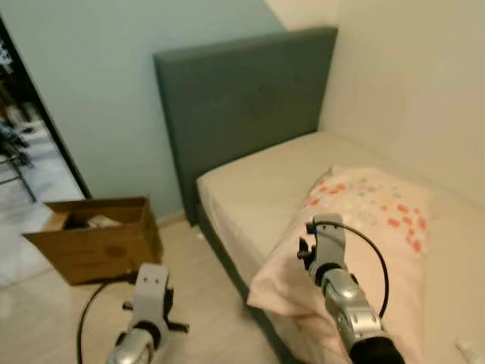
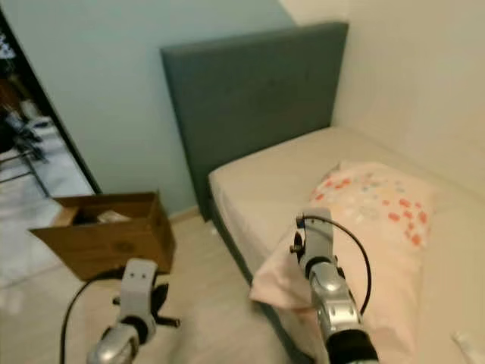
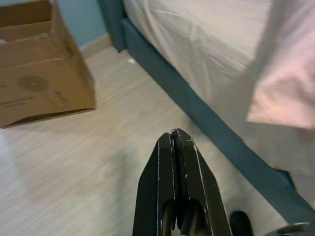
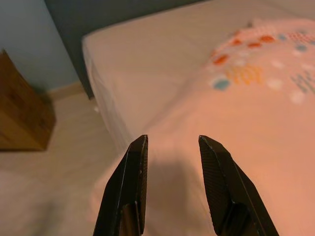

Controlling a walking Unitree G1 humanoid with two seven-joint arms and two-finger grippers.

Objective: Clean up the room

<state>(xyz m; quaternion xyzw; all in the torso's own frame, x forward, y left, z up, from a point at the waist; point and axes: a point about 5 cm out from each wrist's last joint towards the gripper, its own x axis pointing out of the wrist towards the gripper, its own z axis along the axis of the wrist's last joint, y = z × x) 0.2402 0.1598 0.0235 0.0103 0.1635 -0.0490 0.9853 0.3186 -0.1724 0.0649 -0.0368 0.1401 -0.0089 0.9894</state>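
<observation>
A pink pillow [image 1: 371, 227] with coloured dots lies across the bed [image 1: 258, 182], one corner hanging over the near edge. My right gripper [image 4: 172, 147] hovers open just above that overhanging part of the pillow [image 4: 246, 98], nothing between its fingers. My left gripper [image 3: 173, 140] is shut and empty, held high over the wooden floor [image 3: 98, 147] beside the bed frame. The left arm [image 1: 148, 311] and the right arm [image 1: 337, 284] both reach forward in the head views.
An open cardboard box [image 1: 98, 235] with things inside stands on the floor left of the bed. A teal headboard [image 1: 242, 106] stands against the wall. A dark doorway [image 1: 30, 114] opens at the far left. A small white object [image 1: 466, 350] lies at the bed's near right.
</observation>
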